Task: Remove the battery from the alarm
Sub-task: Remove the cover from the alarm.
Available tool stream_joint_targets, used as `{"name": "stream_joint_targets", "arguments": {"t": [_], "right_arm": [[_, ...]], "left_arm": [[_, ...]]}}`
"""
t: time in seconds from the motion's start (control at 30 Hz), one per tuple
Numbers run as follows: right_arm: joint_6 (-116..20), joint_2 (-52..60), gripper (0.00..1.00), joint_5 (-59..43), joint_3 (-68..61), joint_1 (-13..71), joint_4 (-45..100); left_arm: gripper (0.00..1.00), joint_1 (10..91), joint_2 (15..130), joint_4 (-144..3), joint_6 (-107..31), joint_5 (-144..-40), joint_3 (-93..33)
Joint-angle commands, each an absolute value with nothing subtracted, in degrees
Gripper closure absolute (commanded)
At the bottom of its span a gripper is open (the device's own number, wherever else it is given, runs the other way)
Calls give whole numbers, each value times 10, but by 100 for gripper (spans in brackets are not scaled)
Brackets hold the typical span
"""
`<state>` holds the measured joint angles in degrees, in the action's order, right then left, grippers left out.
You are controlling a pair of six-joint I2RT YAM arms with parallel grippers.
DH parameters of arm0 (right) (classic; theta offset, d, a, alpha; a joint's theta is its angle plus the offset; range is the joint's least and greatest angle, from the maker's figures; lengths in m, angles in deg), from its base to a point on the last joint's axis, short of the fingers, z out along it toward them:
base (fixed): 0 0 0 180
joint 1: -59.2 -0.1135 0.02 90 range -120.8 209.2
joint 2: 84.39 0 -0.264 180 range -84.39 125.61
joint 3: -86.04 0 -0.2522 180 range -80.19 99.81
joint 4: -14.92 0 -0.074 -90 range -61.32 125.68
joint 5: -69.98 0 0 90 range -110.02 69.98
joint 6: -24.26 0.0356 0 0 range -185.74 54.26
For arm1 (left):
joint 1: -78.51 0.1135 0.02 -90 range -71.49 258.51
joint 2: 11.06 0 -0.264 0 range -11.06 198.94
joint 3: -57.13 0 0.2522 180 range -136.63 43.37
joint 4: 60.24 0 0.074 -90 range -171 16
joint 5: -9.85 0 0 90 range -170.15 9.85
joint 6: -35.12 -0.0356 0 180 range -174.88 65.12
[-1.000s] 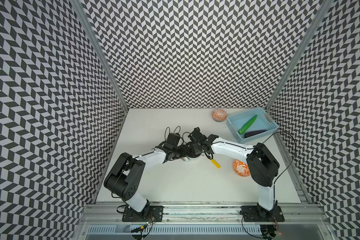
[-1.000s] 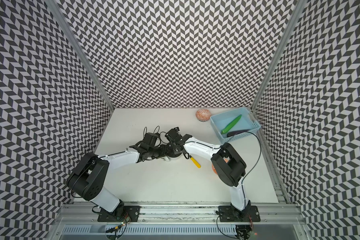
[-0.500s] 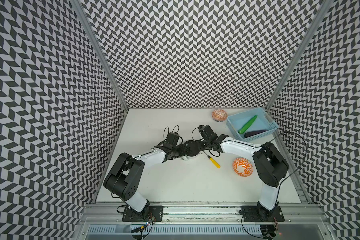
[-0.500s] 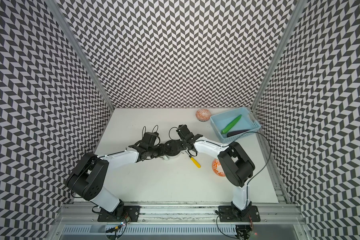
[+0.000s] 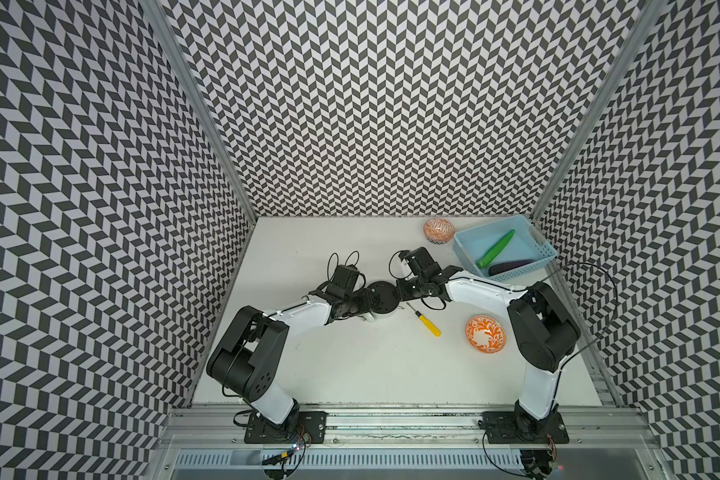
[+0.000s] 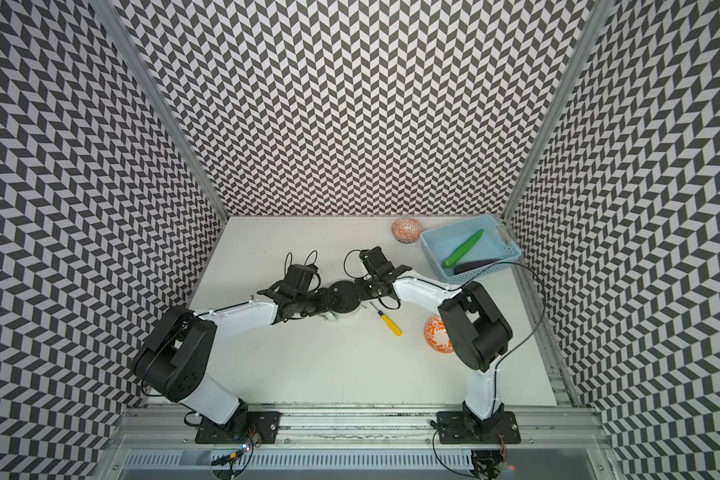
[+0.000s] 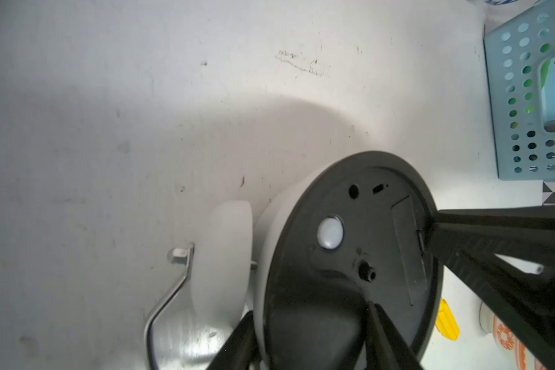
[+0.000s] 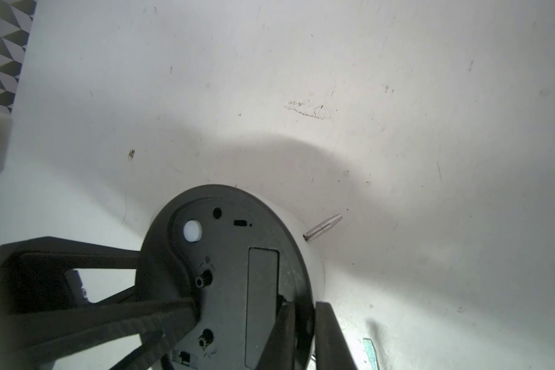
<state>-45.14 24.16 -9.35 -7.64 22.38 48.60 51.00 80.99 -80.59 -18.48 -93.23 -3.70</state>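
Observation:
The alarm (image 5: 381, 293) (image 6: 341, 294) lies face down mid-table, its black disc back (image 7: 350, 256) (image 8: 231, 262) turned up. My left gripper (image 5: 368, 300) (image 7: 311, 312) is shut on it from the left, one finger under the white body and one on the black back. My right gripper (image 5: 400, 291) (image 8: 303, 306) meets the alarm's right edge. Its jaws stand a narrow slit apart, straddling the back's rim beside the flat rectangular cover (image 8: 263, 304). That cover sits in place. The battery is hidden.
A yellow-handled screwdriver (image 5: 427, 322) lies just right of the alarm, with an orange patterned bowl (image 5: 485, 333) beyond it. At the back right are a second patterned bowl (image 5: 438, 229) and a blue basket (image 5: 462, 245) holding a green and a dark vegetable.
My right arm has drawn back to the right from over the alarm, so its fingertips now sit at the right rim, and its jaws have parted slightly. The left gripper keeps its hold.

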Motion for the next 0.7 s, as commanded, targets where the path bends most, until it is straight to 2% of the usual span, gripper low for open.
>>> {"name": "stream_joint_targets", "arguments": {"t": [0.0,0.13,0.47,0.67], "right_arm": [[-450,254,83,-51,-110,223,586],[-445,243,83,-41,-121,235,568],[-479,243,78,-232,-28,202,625],[-487,265,79,-255,-14,192,636]], "left_arm": [[52,504,810,-876,-206,-897,-34],[51,504,808,-879,-207,-895,-37],[52,504,813,-884,-214,-889,-43],[52,504,813,-884,-215,-889,-43]]}}
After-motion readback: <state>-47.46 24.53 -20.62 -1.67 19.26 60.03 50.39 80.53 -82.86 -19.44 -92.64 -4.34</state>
